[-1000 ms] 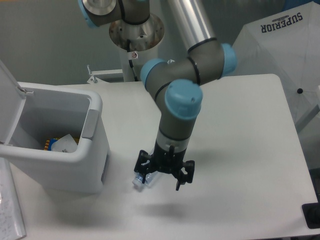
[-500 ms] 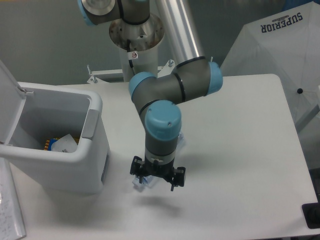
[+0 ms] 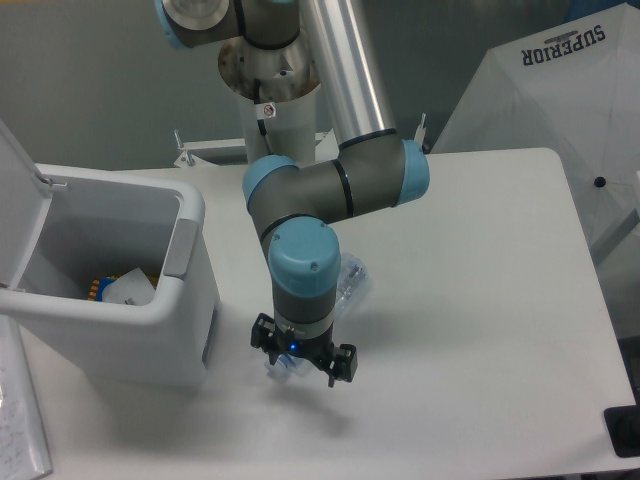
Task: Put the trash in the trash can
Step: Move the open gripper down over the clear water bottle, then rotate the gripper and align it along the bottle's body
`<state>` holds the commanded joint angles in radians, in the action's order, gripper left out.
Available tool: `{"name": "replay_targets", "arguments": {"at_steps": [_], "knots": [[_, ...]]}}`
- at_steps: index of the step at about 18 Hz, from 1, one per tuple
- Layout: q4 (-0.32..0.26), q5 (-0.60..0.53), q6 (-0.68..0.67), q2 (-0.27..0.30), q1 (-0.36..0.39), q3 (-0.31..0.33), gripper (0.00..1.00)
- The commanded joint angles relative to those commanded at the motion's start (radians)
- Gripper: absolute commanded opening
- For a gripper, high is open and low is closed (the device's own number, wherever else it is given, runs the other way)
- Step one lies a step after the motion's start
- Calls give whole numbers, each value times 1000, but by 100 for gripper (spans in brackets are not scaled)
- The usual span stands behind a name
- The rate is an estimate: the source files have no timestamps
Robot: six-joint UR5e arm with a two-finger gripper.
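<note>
The trash in view is a clear, crushed plastic bottle (image 3: 351, 281) lying on the white table (image 3: 480, 300), just right of the trash can. Its bluish neck end (image 3: 279, 367) pokes out below the wrist, and its middle is hidden by the arm. My gripper (image 3: 302, 358) points down over that neck end. It is open, with one black finger on each side of the bottle; I cannot tell whether they touch it. The trash can (image 3: 190, 300) is a boxy white bin at the left with a grey rim panel. Its lid (image 3: 18, 190) is swung open.
Inside the bin lie a white scrap and something yellow and blue (image 3: 122, 287). A white umbrella (image 3: 560, 90) printed SUPERIOR leans at the back right. A dark object (image 3: 624, 431) sits at the table's lower right corner. Paper (image 3: 18, 420) lies at the lower left edge.
The arm has swung left and toward the table's front. The open gripper moved from right of the bottle's neck to directly over it. The bottle has not visibly moved.
</note>
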<state>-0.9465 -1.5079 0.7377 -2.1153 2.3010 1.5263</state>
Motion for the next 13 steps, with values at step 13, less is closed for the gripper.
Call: {"name": "replay_targets", "arguments": {"at_steps": [13], "knots": [[-40, -34, 25, -48, -51, 11, 100]]}}
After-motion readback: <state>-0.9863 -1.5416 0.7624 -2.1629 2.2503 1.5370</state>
